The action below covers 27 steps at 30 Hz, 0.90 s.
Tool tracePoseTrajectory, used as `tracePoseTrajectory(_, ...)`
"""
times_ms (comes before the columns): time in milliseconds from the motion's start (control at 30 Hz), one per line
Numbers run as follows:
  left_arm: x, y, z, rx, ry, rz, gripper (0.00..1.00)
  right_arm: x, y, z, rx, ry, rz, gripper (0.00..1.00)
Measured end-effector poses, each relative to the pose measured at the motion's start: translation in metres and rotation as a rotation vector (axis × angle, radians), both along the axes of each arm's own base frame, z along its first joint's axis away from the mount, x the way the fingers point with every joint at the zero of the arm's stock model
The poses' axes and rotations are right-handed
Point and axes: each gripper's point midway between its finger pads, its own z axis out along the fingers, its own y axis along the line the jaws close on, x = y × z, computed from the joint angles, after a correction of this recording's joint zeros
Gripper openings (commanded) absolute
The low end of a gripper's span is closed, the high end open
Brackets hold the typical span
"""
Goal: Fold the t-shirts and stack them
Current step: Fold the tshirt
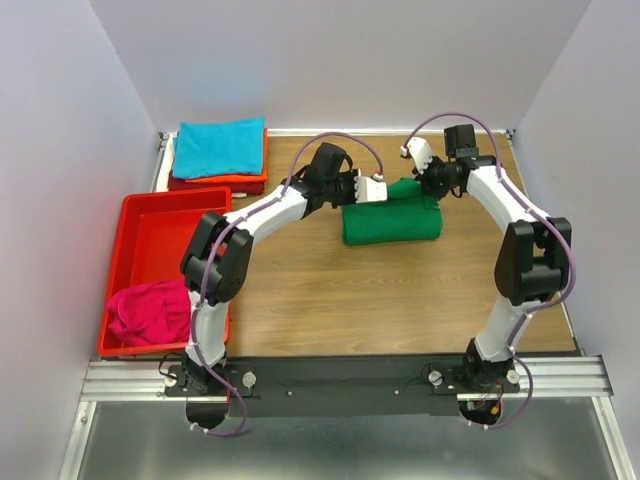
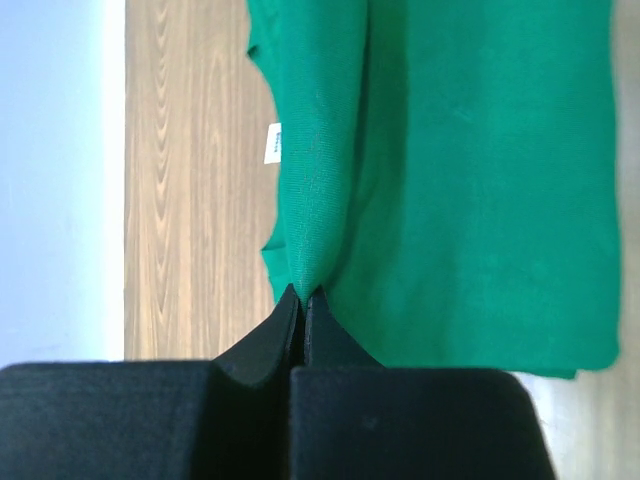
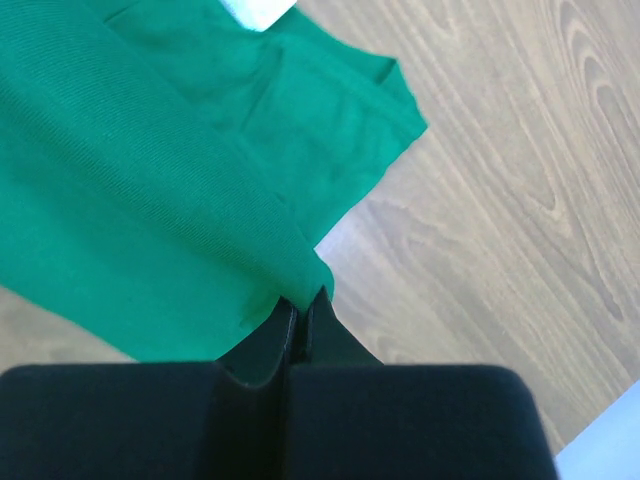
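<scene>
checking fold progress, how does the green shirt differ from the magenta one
The green t-shirt lies folded on the table; the magenta t-shirt sits crumpled in the red tray. The left claw and the right claw pinch the green one; neither touches the magenta one. Both are plain cloth.

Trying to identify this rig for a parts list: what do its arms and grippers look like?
The left arm and right arm are white links between bulky black joint housings, with a thin purple cable looping along each. The left gripper and right gripper have matte black fingers tapering to wedge tips. No markings show.
</scene>
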Motion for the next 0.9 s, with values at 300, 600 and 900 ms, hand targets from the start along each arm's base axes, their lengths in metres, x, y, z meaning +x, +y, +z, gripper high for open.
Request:
tracePoseTrajectory(300,0.040,-0.001,-0.022,-0.008,0.033,0.087,0.00,0.044,0.000,-0.017,0.013,-0.009,-0.072,0.01)
tracePoseTrajectory(600,0.063,0.002,-0.034,-0.010,0.048,0.181,0.00,0.076,0.005,-0.025,0.050,-0.019,-0.118,0.38)
tracePoseTrajectory(900,0.098,0.035,-0.034,-0.115,0.180,0.589,0.85,0.115,-0.015,-0.030,0.096,-0.108,-0.413,1.00)
